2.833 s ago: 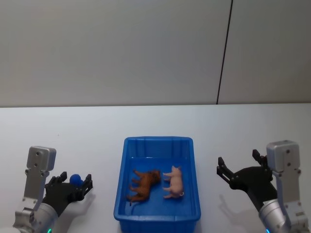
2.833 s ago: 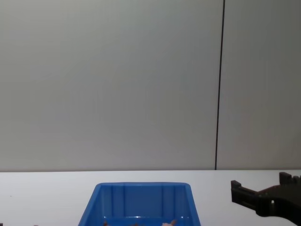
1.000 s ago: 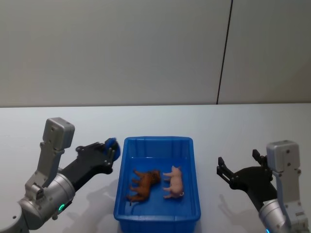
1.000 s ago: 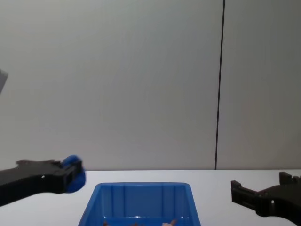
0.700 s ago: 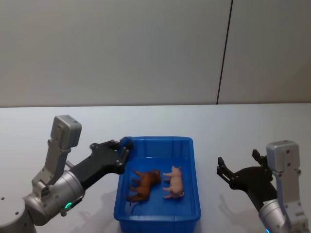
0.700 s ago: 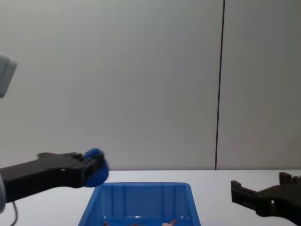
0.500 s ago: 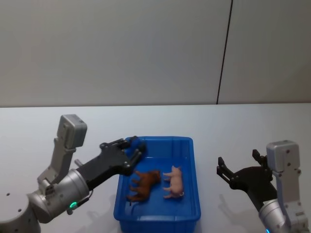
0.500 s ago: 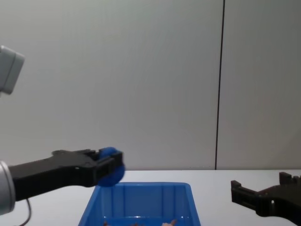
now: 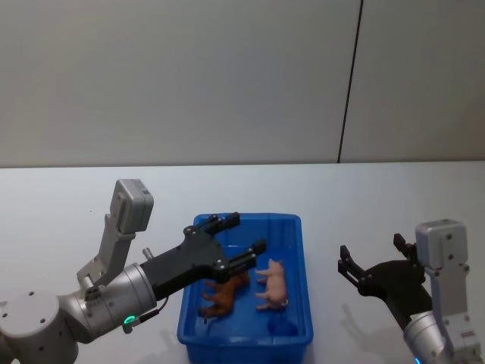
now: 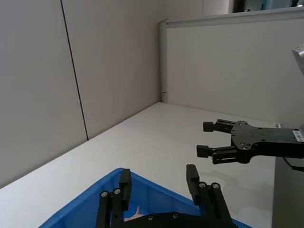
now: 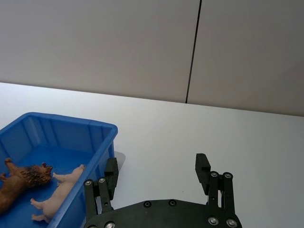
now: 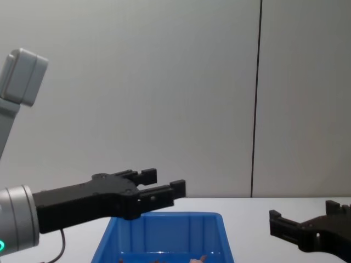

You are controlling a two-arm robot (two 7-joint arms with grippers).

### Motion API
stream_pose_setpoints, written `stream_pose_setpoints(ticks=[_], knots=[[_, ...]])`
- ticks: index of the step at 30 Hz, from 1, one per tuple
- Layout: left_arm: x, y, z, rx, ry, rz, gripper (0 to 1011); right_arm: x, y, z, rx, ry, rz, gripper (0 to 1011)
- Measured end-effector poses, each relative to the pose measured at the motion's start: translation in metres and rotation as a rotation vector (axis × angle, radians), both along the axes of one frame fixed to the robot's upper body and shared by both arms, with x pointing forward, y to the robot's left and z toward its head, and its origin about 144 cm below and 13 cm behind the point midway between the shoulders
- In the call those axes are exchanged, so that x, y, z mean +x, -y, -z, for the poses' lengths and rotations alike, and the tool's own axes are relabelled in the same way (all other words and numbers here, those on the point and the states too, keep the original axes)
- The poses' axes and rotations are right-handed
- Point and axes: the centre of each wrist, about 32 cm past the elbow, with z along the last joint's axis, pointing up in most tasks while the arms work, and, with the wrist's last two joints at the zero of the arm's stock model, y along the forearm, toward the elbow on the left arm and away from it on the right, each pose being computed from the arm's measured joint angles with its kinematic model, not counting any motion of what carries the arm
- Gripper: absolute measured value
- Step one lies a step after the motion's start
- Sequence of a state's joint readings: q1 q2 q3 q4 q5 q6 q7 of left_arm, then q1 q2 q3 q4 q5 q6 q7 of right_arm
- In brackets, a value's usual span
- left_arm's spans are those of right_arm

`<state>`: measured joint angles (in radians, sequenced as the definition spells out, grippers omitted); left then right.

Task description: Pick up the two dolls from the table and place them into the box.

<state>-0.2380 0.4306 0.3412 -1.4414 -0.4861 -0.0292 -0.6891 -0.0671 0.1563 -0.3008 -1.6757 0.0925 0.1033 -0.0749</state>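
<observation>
We see our left gripper (image 9: 236, 233) stretched forward with fingers spread, our right gripper (image 9: 373, 258) low, likewise spread.

Counted on table (image 9: 91, 189): one.
Box (image 9: 195, 303): one, blue.
Dolls: two, both lying inside box. One pale pink doll (image 9: 273, 284), one reddish-brown doll (image 9: 224, 288).
Grippers: two. Left gripper (image 9: 236, 233), fingers spread, empty, over box. Right gripper (image 9: 373, 263), fingers spread, empty, beside box.
Arms: two.
</observation>
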Motion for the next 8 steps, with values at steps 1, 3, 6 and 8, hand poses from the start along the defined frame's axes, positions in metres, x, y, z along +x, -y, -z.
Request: stream_pose_setpoints(ticks=[1,3,6,8], knots=[[0.0004,0.0004,0.0000,-0.001,0.000,0.005,746,0.0000,0.0000,0.0000,0.000,0.000,0.000,1001],[0.0013,0.0014,0.0000,-0.003,0.000,0.018,822,0.0000,0.0000,0.0000,0.000,0.000,0.000,1001],[0.0023,0.0024,0.0000,-0.005,0.001,0.031,891,0.0000,0.0000,0.0000,0.000,0.000,0.000,1001],[0.0028,0.0029,-0.0001,-0.006,0.001,0.037,941,0.0000,0.0000,0.0000,0.000,0.000,0.000,1001]])
